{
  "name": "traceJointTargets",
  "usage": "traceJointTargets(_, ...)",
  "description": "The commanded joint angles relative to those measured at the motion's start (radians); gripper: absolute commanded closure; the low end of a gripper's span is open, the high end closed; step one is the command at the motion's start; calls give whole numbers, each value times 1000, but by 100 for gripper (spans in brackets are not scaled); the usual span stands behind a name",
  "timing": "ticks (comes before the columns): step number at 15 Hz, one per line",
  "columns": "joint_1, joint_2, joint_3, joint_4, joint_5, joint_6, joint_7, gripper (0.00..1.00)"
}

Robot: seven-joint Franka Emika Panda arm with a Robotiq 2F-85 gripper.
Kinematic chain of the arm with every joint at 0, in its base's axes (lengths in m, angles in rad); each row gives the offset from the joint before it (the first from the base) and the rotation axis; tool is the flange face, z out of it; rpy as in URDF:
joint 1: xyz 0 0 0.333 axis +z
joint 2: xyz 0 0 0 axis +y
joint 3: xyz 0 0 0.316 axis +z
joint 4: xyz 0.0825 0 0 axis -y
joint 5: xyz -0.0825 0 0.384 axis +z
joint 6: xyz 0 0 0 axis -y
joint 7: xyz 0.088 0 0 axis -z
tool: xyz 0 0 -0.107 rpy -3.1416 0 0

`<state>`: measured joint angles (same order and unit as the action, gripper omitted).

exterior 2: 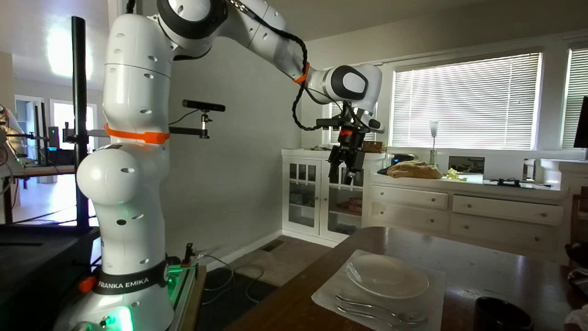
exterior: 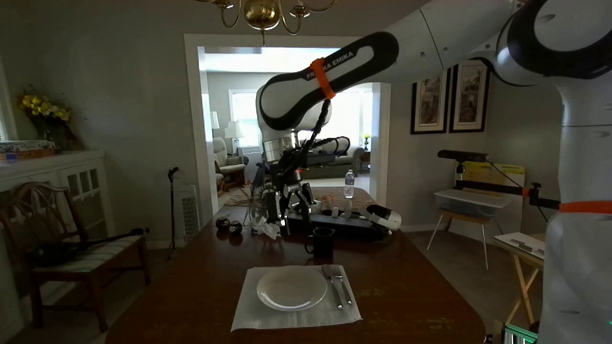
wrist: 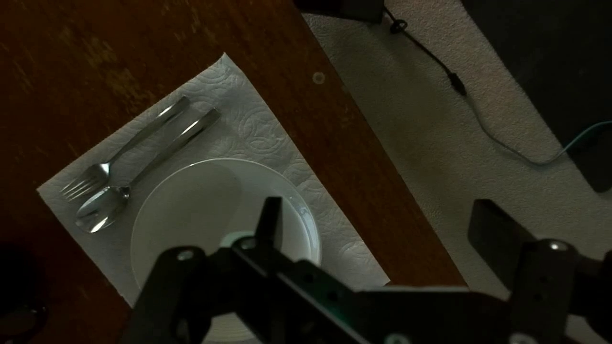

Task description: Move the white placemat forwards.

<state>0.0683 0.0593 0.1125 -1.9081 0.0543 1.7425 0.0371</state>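
Mat (wrist: 260, 126), left of centre in the wrist frame beneath plate (wrist: 205, 215), fork (wrist: 138, 139) and spoon (wrist: 162, 157), should be pinched at its bare upper corner (wrist: 232, 79) by the gripper (wrist: 380, 220), whose fingers (wrist: 499, 239) stand wide apart, and moved forwards slowly so that nothing is tipped.

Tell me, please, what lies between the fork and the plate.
The spoon lies between the fork and the plate on the white placemat, as the wrist view shows.
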Motion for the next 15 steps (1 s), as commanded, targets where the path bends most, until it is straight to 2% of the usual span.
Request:
traceJointTargets(1, 11, 12, -8, 7, -4, 1, -2, 0)
traceJointTargets(3, 22, 45, -1, 10, -41, 30, 30, 0)
traceJointTargets(5, 34, 75, 7, 1, -23, 57, 36, 0)
traceJointTargets(8, 66, 139, 13, 5, -68, 130, 111, 0)
traceJointTargets(12, 111, 203, -6, -4, -219, 239, 234, 0)
traceJointTargets(15, 120, 233, -31, -24, -267, 339, 347, 0)
